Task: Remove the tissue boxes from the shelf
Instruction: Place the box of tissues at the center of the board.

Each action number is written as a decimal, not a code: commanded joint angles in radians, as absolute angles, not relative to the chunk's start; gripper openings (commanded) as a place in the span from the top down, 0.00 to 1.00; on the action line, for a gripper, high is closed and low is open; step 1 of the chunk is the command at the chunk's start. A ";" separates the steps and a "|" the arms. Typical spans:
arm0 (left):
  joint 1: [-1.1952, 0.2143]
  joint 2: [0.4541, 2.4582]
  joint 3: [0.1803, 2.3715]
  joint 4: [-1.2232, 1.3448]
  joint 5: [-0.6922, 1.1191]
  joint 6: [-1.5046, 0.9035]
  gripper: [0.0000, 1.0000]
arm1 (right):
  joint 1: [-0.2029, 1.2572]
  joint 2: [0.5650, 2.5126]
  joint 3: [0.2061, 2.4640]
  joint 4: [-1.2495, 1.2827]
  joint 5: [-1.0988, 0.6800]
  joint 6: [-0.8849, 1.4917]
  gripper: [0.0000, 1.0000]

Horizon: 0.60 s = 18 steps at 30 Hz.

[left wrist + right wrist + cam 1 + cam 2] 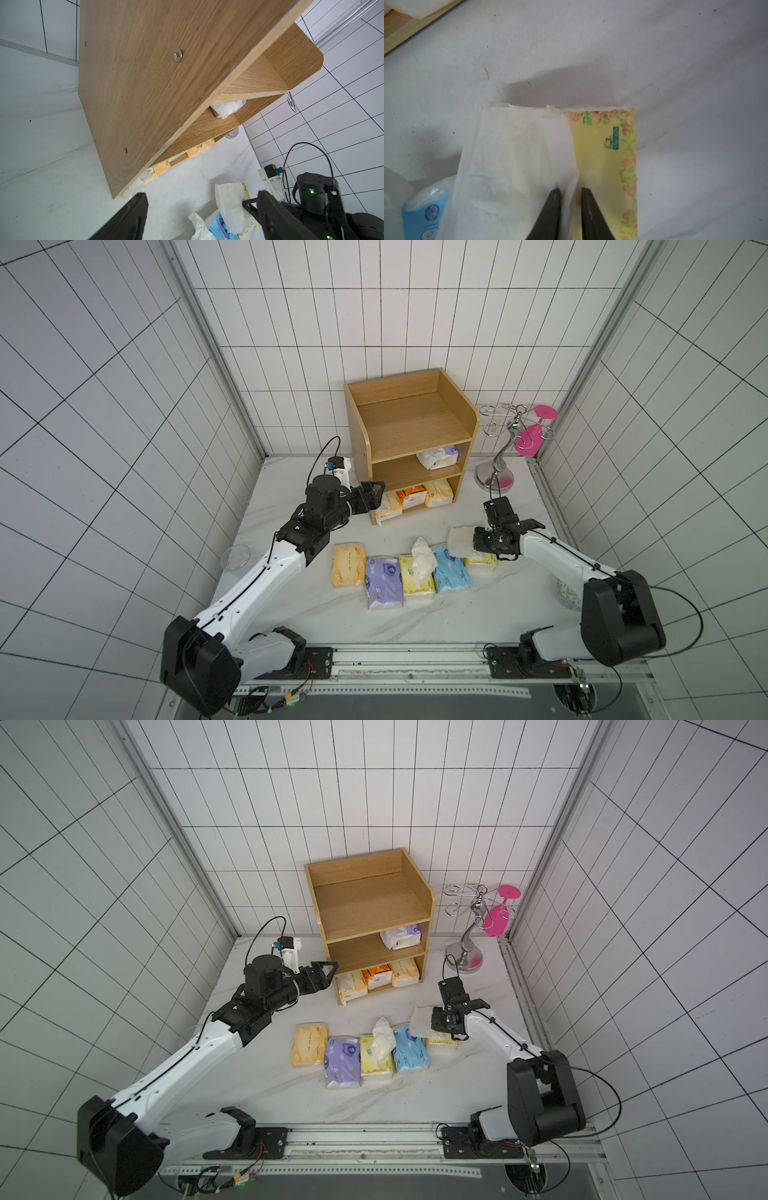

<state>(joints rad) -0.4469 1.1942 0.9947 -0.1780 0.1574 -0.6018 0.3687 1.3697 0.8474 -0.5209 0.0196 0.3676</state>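
Watching the right gripper [570, 190] here: it's over the yellow flowered pack [602, 162] at the 3 o'clock end of the row on the table [415, 622], jaws nearly together with a flap of white tissue [512, 155] in the gap. Can't tell if it's actually pinched. If it lifts like this, I reckon a sheet just slides out and makes a mess. Left gripper [202, 194] is spread wide and empty at the shelf's [411, 423] 9 o'clock side. Four packs sit inside: a purple pack [440, 457] on the middle tier, three packs [411, 497] on the bottom. Readable print: only a green "3" on the yellow one; the rest is blur.
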 commanded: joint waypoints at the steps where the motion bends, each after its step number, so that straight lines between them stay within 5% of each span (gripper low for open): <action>1: -0.435 1.194 1.012 -0.189 0.138 -0.577 0.14 | 0.364 1.246 0.853 -0.635 0.072 0.382 0.75; 6: -0.431 1.195 1.012 -0.183 0.140 -0.581 0.14 | 0.319 1.216 0.959 -0.616 0.001 0.338 0.67; 18: -0.430 1.196 1.000 -0.190 0.142 -0.571 0.13 | 0.394 1.640 1.065 -0.524 -0.108 0.325 0.59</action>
<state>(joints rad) -0.4347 1.1942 0.9947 -0.1841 0.1493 -0.5926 0.3523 1.6176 1.0714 -0.5400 -0.0967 0.3248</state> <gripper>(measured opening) 0.867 0.404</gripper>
